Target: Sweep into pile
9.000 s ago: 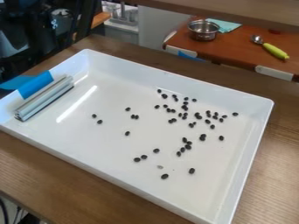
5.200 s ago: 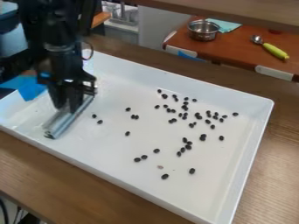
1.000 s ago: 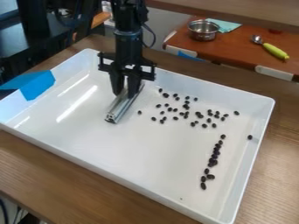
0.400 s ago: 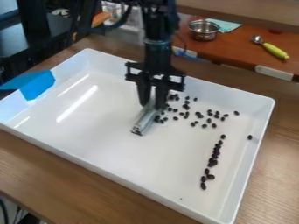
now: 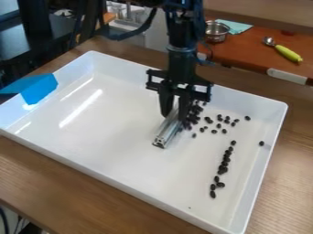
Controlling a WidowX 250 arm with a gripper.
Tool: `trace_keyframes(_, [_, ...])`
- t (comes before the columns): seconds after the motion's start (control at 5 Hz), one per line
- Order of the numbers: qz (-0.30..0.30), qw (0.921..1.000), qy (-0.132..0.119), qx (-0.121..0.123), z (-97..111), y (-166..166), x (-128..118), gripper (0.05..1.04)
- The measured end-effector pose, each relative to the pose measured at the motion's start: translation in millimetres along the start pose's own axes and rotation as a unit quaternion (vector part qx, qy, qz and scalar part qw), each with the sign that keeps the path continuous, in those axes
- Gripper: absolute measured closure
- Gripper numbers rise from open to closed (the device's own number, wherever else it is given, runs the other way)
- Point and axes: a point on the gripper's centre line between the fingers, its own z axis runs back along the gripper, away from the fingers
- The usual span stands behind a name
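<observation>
White tray [image 5: 110, 155] on a wood-grained table [image 5: 61, 183], beside a reddish-brown counter [image 5: 245, 55].

The tray [image 5: 110, 151] is plain white, with bright blue tape [image 5: 40, 89] over its rim. In the tray, the beans [image 5: 223, 169] are black, the metal bar [image 5: 166, 133] is silvery grey and the gripper [image 5: 175, 115] is black. Under the tray, the table [image 5: 85, 187] is brown with streaky wood grain. Beyond the tray are a reddish-brown tabletop [image 5: 245, 58], a silver pot [image 5: 216, 33], a pale teal cloth [image 5: 238, 26] and a yellow-green handle [image 5: 288, 54].
</observation>
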Motion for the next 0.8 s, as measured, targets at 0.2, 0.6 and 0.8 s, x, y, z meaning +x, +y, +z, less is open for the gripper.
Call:
trace_keyframes(0.2, [0.013, 0.9999, 0.005, -0.006, -3, -9, 1, 0.748])
trace_keyframes(0.6, [0.009, 0.9996, 0.007, -0.026, -5, -43, -2, 0.748])
trace_keyframes(0.8, [0.003, 0.9993, 0.009, -0.037, -6, -63, -6, 0.748])
